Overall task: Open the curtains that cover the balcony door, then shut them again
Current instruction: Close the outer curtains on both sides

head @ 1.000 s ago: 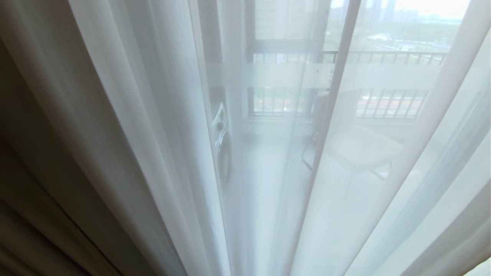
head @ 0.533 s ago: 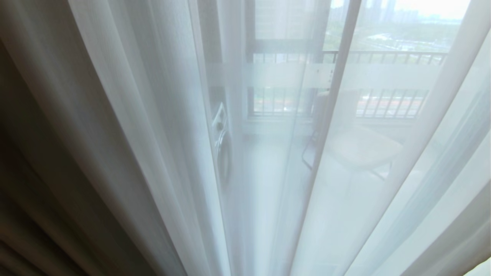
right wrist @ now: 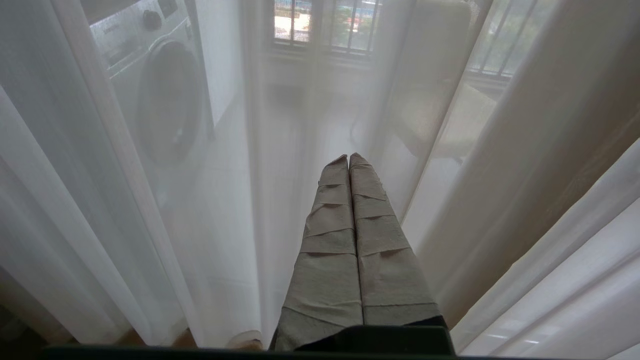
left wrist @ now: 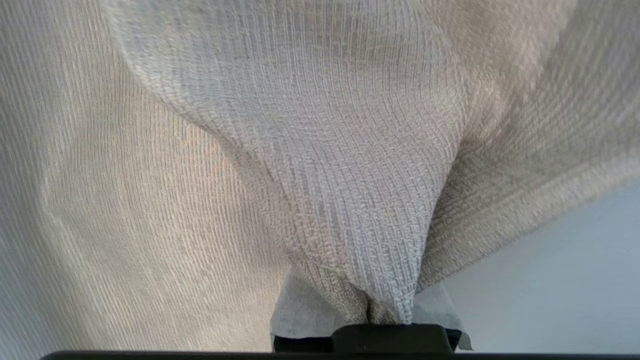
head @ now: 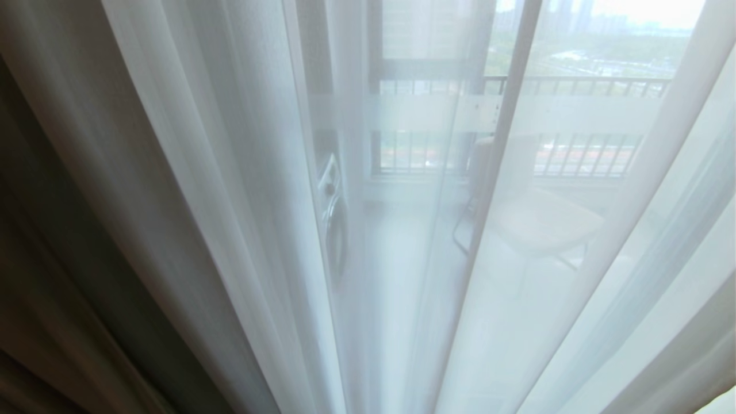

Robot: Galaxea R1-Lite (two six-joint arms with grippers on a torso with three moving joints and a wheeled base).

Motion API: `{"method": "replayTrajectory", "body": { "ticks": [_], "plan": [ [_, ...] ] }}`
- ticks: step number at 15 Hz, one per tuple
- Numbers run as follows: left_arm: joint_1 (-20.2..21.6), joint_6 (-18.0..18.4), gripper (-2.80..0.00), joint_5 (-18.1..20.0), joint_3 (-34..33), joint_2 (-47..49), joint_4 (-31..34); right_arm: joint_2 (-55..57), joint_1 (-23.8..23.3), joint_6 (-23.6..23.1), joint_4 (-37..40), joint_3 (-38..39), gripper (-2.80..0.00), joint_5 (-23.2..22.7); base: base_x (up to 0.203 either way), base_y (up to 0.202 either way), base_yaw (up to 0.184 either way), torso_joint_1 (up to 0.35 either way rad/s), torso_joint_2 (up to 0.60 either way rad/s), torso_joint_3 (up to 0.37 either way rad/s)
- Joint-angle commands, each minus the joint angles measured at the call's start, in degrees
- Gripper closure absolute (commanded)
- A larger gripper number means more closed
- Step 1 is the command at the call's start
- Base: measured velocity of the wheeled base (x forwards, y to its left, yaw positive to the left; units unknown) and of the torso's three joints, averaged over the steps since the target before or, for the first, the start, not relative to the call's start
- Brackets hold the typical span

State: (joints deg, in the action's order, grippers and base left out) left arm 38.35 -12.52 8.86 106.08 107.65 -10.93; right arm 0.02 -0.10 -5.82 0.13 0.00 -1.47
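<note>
The left gripper (left wrist: 372,312) is pinched tight on a fold of the heavy beige drape (left wrist: 350,150). Only the very bottoms of its taped fingers (left wrist: 300,315) show in the left wrist view, because the cloth bunches up over them. In the head view this arm does not show at all.

The right gripper (right wrist: 349,160) is pressed shut with nothing in it. It points at the white sheers (head: 230,172) and looks parked.

In the head view the sheers hang across the whole middle, from about 10 o'clock over to 4 o'clock. The dark edge of the beige drape sits low at 8 o'clock. The balcony door (head: 512,115) is behind the sheers, near 1 o'clock, with its frosted white band (head: 575,115) running across.

What could go wrong, I think:
- The pinch is only on a small fold. A fast pull could let the cloth slip out
- A pull that goes down more than sideways could tug hard on the hooks up top, which cannot be seen
- The sheers are thin. They may stay behind when the drape slides, so the door would stay covered

Counting:
- Two grippers, one busy, one resting
- One beige drape seen clearly
- Sheers: many folds, I cannot tell how many panels
- One door frame bar, one frosted band
- One washing machine (right wrist: 160,95) and one chair (head: 535,218) out on the balcony
</note>
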Motion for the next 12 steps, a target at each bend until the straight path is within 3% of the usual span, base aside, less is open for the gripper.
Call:
{"method": "replayTrajectory", "body": {
  "ticks": [1, 7, 12],
  "plan": [
    [-1.53, -0.51, 0.00, 0.10, -0.05, -3.90, 2.01, -0.02, 0.01, -0.07, -0.03, 0.00, 0.00, -0.02, 0.000, 0.000, 0.000, 0.000, 0.00, 0.000],
    [-7.72, -0.66, 0.00, 0.10, -0.44, -10.33, 9.58, -0.02, 0.01, -0.06, 0.03, 0.00, 0.00, -0.02, 0.000, 0.000, 0.000, 0.000, 0.00, 0.000],
    [-16.41, -0.66, 0.00, 0.10, -0.44, -12.93, 11.84, -0.02, 0.01, -0.07, 0.04, 0.00, 0.00, -0.02, 0.000, 0.000, 0.000, 0.000, 0.00, 0.000]
  ]
}}
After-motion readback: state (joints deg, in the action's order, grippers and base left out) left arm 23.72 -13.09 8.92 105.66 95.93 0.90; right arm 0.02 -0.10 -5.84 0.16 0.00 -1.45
